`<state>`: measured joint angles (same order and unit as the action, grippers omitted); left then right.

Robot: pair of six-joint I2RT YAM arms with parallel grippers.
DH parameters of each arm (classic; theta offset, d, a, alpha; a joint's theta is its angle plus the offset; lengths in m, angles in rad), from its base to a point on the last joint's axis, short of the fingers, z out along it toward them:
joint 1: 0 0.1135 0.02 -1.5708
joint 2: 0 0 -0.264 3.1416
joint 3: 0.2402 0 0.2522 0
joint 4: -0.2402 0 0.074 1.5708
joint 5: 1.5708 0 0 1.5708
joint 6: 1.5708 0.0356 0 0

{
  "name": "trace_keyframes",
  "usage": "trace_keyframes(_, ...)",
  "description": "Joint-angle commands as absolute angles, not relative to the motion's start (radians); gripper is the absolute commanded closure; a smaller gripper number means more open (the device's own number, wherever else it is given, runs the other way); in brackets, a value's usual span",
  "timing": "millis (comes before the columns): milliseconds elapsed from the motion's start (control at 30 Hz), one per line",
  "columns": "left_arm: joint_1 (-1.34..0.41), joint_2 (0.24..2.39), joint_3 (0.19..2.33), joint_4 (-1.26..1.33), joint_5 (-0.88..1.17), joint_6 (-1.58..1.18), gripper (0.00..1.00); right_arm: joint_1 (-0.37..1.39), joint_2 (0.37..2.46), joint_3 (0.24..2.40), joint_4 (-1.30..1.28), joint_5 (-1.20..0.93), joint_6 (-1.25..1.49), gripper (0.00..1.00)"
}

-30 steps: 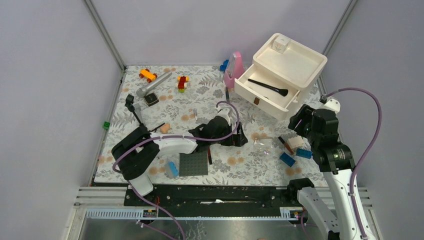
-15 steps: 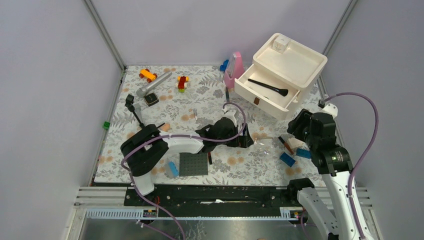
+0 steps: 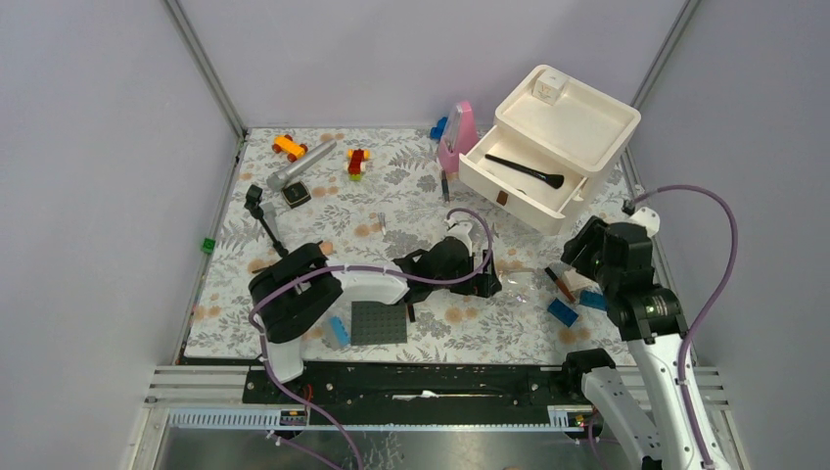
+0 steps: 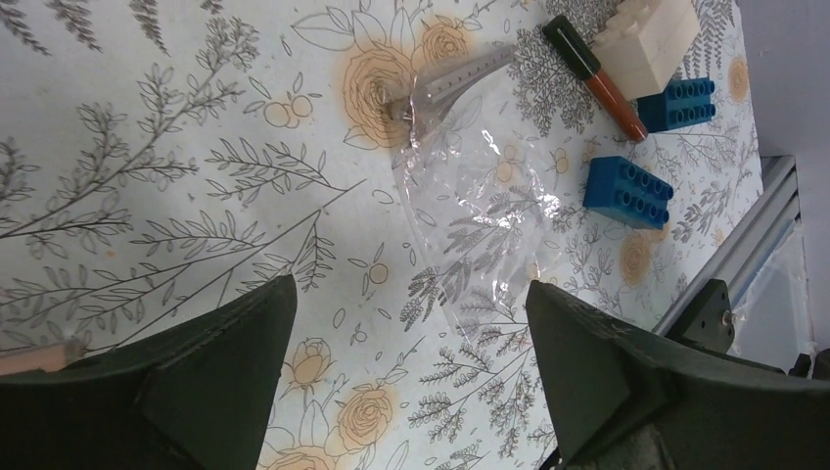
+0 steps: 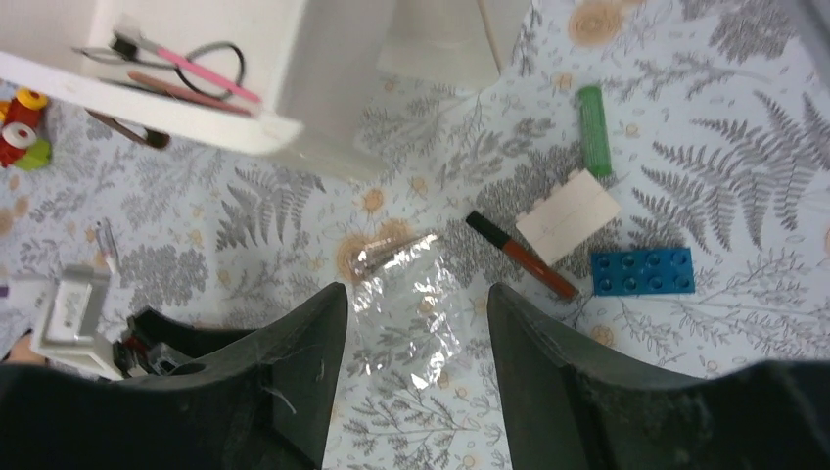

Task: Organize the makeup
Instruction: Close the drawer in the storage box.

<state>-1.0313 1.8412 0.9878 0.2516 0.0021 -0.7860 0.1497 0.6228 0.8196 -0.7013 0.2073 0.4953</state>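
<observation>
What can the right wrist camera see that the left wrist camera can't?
Only the right wrist view shows the white drawer unit, with a pink stick in its open drawer, plus a green stick and a red, yellow and green toy. Only the left wrist view shows the metal rail at the table's edge and the tip of a pale stick. Both share the crumpled clear wrapper, the red-and-black stick, the beige block and a blue brick.
</observation>
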Motion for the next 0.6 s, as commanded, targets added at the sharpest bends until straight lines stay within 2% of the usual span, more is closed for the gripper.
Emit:
trace_keyframes(0,-1.031,1.753,0.986,0.285,-0.082,-0.712,0.04,0.150,0.723,0.983,-0.617,0.338,0.460,0.37)
trace_keyframes(267,-1.003,1.677,1.023,0.316,-0.137,-0.584,0.01,0.127,1.033,1.274,-0.505,0.468,0.362,0.32)
trace_keyframes(567,-0.939,1.675,1.067,0.355,-0.087,-0.548,0.05,-0.114,1.315,1.478,-0.478,0.265,0.383,0.31)
